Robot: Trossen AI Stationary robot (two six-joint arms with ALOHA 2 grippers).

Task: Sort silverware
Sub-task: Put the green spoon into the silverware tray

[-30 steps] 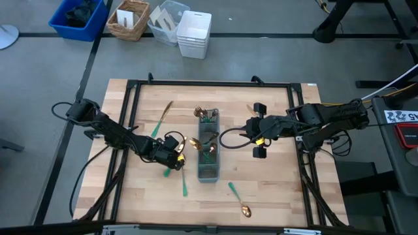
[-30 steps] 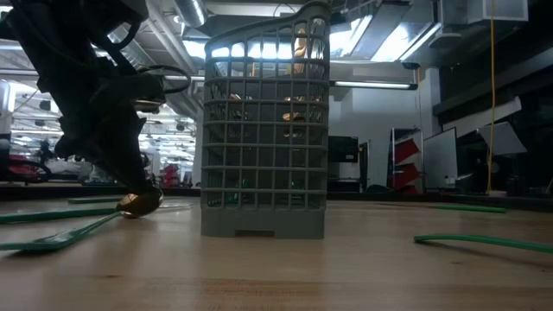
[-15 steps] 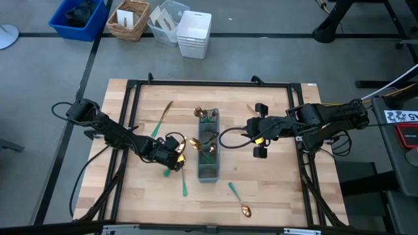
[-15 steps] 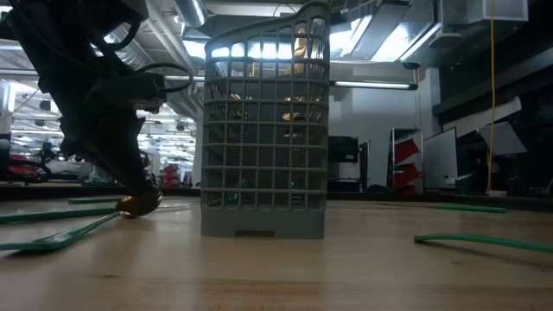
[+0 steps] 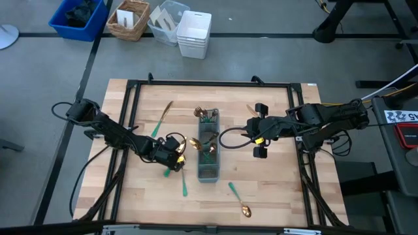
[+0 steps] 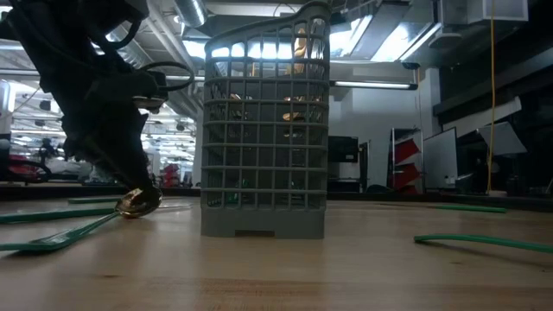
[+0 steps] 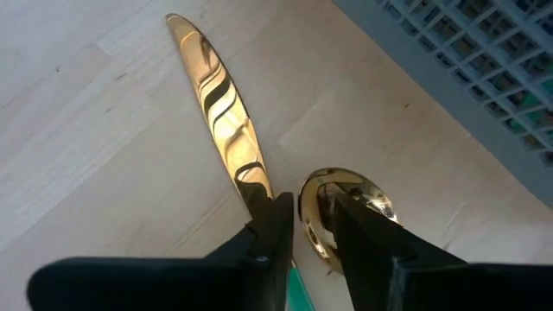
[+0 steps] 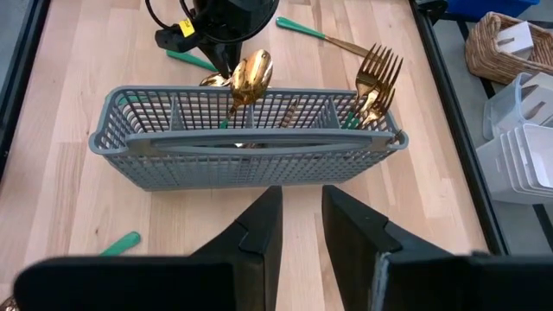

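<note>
The grey caddy (image 5: pixel 209 153) stands mid-table with gold forks (image 8: pixel 376 82) in its far compartment and a spoon (image 8: pixel 249 78) in a middle one. My left gripper (image 7: pixel 311 233) sits low just left of the caddy, slanting down. Its fingers stand apart, with a gold spoon bowl (image 7: pixel 346 203) between them, down at the table (image 6: pixel 138 203). A gold knife blade (image 7: pixel 216 104) lies flat beside it. My right gripper (image 8: pixel 301 216) hangs open and high to the right of the caddy (image 5: pixel 255 130), holding nothing. My left gripper has its fingertips on either side of the spoon's bowl (image 7: pixel 315 220), slanting down from the table's left. One finger (image 7: pixel 371 233) covers part of the bowl. I cannot tell whether either finger touches it. The bowl rests at the table.
Loose green-handled pieces lie about: a knife (image 5: pixel 162 117) at the far left, a handle (image 5: pixel 184 185) near the front, a spoon (image 5: pixel 240 202) front right, one more (image 8: pixel 320 33) past the caddy. Black frame rails (image 5: pixel 130 130) run along the table's sides. Bins (image 5: pixel 194 32) stand beyond the far edge.
In the low view my left gripper's fingers have spread a little over the spoon's bowl, which stays down at the table. Neither arm has shifted its place.
</note>
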